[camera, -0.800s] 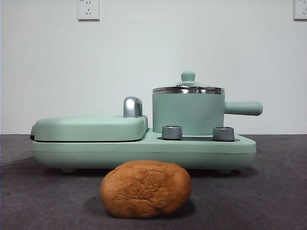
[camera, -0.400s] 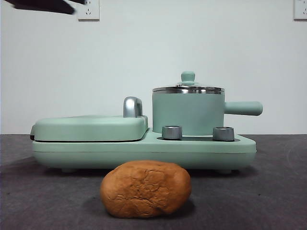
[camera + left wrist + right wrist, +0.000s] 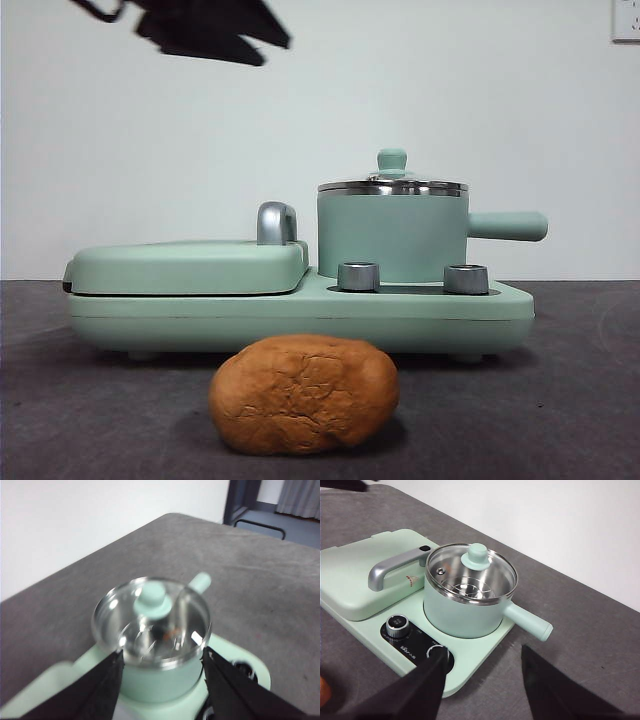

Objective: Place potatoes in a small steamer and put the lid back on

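Note:
The potato, orange-brown with cracked skin, lies on the table in front of the appliance; a sliver of it shows in the right wrist view. The small steamer stands on the appliance's right side, handle pointing right. The glass lid sits on it, seen also in both wrist views. My left gripper is open and empty, high above the grill plate and to the left of the steamer, and shows dark in the front view. My right gripper is open and empty, well back from the steamer.
The flat mint-green grill plate with its chrome handle takes the appliance's left half. Two steel knobs stand in front of the steamer. A white wall is close behind.
The dark left arm has come in from the top left corner, moving right and lower toward the steamer. The potato, steamer and lid have not moved.

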Robot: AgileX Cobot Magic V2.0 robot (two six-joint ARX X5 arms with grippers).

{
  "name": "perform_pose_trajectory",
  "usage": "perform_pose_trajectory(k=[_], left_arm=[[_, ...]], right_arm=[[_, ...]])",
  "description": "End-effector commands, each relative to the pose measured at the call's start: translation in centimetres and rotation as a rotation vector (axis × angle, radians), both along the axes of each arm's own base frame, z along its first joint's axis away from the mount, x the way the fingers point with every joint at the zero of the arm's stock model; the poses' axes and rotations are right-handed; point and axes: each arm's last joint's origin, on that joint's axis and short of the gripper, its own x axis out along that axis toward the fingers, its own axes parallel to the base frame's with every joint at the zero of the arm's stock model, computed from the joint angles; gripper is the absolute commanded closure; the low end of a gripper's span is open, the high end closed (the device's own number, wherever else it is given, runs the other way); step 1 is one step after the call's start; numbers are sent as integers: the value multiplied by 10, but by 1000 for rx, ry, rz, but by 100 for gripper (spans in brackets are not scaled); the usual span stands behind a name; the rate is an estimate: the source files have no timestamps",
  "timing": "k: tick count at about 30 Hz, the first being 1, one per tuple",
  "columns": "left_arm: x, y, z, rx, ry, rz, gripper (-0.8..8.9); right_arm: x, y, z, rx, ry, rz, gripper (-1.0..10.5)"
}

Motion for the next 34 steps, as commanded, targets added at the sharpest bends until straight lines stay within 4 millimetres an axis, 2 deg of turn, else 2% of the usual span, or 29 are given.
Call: perform_pose_trajectory(k=[1,10,21,27,34], left_arm=[[14,-16,7,-11,-36,-24,559],[53,-61,0,1,-28,-51,559],[86,-101,-32,-9,-40,-60,559],[98,-111,-53,16,-16,-40,558],[107,-114,-70,32,-7,-8,558]], right_arm=[[-1,0,6,5,-21,-3,713],[-1,0,6,5,-21,-3,713],[0,0,6,3,-21,-8,713],[-1,0,6,3,-22,-9,713],[-1,0,6,3,-22,-9,713]])
